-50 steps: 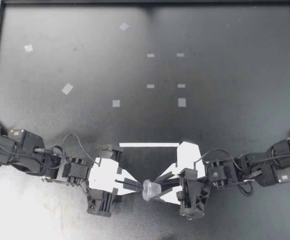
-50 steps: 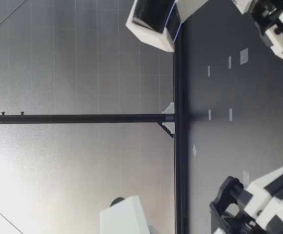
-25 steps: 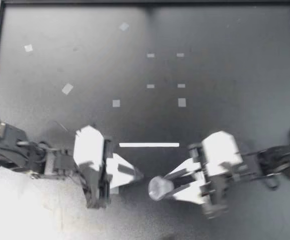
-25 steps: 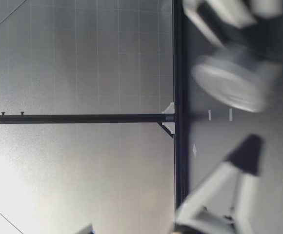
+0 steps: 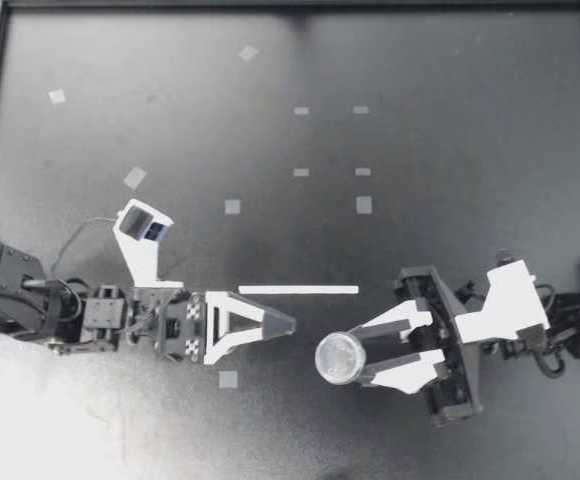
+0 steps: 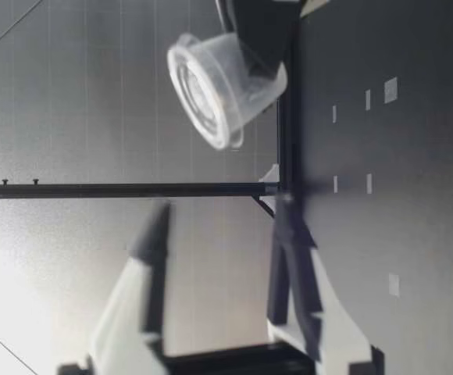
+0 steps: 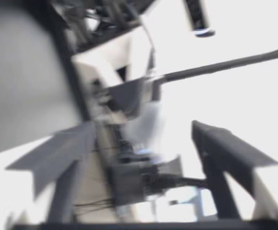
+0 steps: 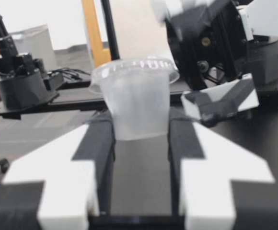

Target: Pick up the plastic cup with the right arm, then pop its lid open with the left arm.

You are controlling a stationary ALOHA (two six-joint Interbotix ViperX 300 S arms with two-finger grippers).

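A small clear plastic cup [image 5: 339, 358] hangs above the table's front, and my right gripper [image 5: 358, 360] is shut on its body. In the right wrist view the cup [image 8: 136, 97] stands rim up between the two fingers [image 8: 98, 140]. My left gripper [image 5: 288, 326] points at the cup from a short gap away and holds nothing. From table height the left gripper [image 6: 220, 230] shows its fingers spread wide, one above the other, beside the raised cup [image 6: 222, 86]. The left wrist view is blurred, with open fingers [image 7: 223, 148] framing my other arm.
A thin white strip [image 5: 298, 290] lies on the black table just behind both grippers. Small pale tape squares [image 5: 232, 207] dot the middle and back left. A black frame [image 5: 290, 5] borders the table.
My left gripper let go of the cup, opened wide, turned and drew back left. My right arm carried the cup a little to the right and rolled it so its mouth faces up.
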